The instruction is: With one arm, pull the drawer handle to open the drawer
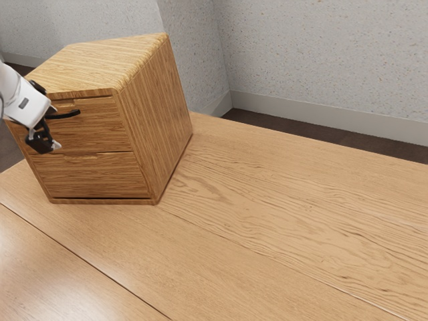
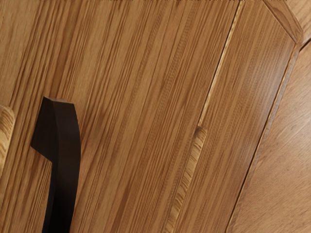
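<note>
Pincer (image 1: pixel 43 142) sits at the top drawer (image 1: pixel 93 130), just under its black handle (image 1: pixel 65 114), placed for a pull. Can't tell if it's clenched.

A black curved handle (image 1: pixel 65 114) juts from the wooden cabinet's (image 1: pixel 144 100) upper drawer (image 1: pixel 97 130).

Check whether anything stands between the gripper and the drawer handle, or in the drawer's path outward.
Nothing visible does. The gripper hangs just below the black handle of the top drawer, with no object between them. In front of the drawer, nothing shows besides the arm itself.
</note>
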